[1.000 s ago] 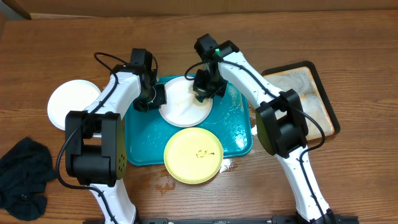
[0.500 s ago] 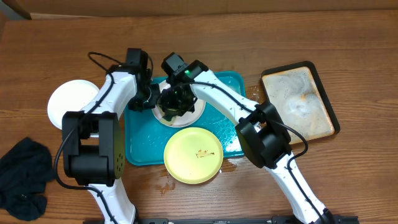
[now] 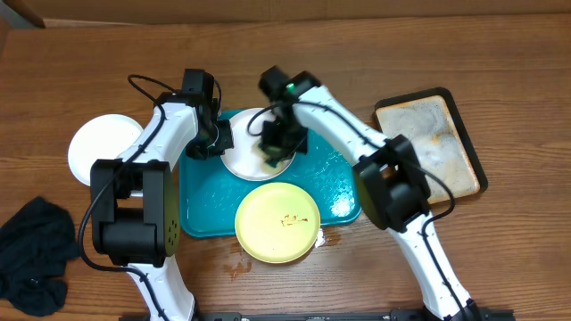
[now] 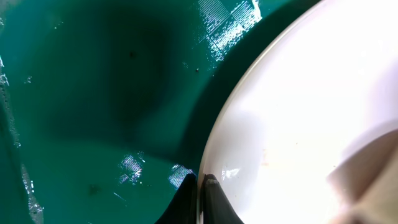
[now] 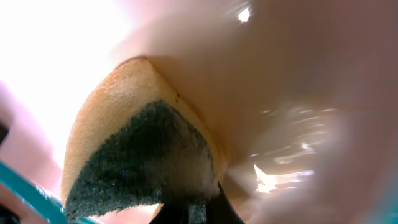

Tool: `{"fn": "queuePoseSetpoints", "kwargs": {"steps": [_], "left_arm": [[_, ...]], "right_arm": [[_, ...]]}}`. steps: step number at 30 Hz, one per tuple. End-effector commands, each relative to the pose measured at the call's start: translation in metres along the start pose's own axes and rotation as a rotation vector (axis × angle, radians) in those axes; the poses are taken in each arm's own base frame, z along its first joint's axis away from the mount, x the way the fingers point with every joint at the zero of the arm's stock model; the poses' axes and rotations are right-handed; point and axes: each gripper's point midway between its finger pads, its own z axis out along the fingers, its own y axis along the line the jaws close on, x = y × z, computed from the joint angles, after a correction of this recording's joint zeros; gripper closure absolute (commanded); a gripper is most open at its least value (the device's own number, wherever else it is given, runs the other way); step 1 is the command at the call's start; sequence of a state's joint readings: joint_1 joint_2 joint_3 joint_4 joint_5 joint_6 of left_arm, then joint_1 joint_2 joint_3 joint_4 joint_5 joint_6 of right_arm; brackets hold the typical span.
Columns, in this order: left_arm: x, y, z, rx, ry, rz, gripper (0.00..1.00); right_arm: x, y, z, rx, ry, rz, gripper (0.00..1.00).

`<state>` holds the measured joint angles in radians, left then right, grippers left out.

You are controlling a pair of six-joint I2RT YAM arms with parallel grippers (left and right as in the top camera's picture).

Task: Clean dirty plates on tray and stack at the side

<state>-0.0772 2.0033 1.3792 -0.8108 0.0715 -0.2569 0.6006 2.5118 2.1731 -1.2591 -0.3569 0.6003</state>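
A white plate (image 3: 245, 152) lies at the back of the turquoise tray (image 3: 201, 201). My left gripper (image 3: 217, 143) is shut on this plate's left rim; the left wrist view shows the rim (image 4: 249, 143) pinched between the fingers (image 4: 200, 186). My right gripper (image 3: 278, 143) is shut on a yellow and green sponge (image 5: 134, 155) and presses it onto the white plate (image 5: 298, 93). A pale yellow-green plate (image 3: 277, 222) with a small smear lies on the tray's front edge. Another white plate (image 3: 103, 148) sits on the table to the left.
A black-rimmed soapy tray (image 3: 433, 143) stands at the right. A dark cloth (image 3: 31, 254) lies at the front left. Water spots (image 3: 241, 259) show on the wood in front of the turquoise tray.
My right gripper with the sponge swept left across the white plate, then back to the right. The left gripper has stayed on the plate's rim.
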Motion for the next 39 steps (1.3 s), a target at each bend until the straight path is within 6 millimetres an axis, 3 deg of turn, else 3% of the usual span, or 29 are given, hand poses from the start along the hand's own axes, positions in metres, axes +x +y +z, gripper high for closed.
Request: {"fn": "queuePoseSetpoints", "kwargs": {"steps": [1, 6, 17, 23, 29, 34, 39], "left_arm": [[-0.002, -0.005, 0.0, 0.011, 0.005, -0.009, 0.96], [0.002, -0.003, 0.0, 0.002, 0.019, -0.009, 0.96], [0.005, -0.001, 0.0, -0.009, 0.03, -0.01, 0.96], [0.005, -0.001, 0.0, -0.009, 0.031, -0.01, 0.96], [0.005, -0.001, 0.0, -0.009, 0.03, -0.01, 0.96], [-0.002, -0.001, -0.004, -0.015, 0.01, -0.008, 0.96], [-0.022, 0.001, -0.026, -0.054, -0.034, -0.007, 0.96]], "right_arm": [[-0.039, -0.055, -0.008, 0.124, -0.096, 0.084, 0.96], [-0.052, -0.069, -0.015, 0.127, -0.123, 0.115, 0.96], [-0.063, -0.054, -0.023, 0.073, -0.164, 0.09, 0.96], [-0.072, -0.02, -0.049, -0.041, -0.202, -0.021, 0.96], [-0.075, -0.002, -0.09, -0.071, -0.263, -0.049, 0.96], [-0.073, -0.018, -0.111, 0.022, -0.295, -0.022, 0.96], [-0.068, -0.051, -0.116, 0.13, -0.271, 0.027, 0.96]]}}
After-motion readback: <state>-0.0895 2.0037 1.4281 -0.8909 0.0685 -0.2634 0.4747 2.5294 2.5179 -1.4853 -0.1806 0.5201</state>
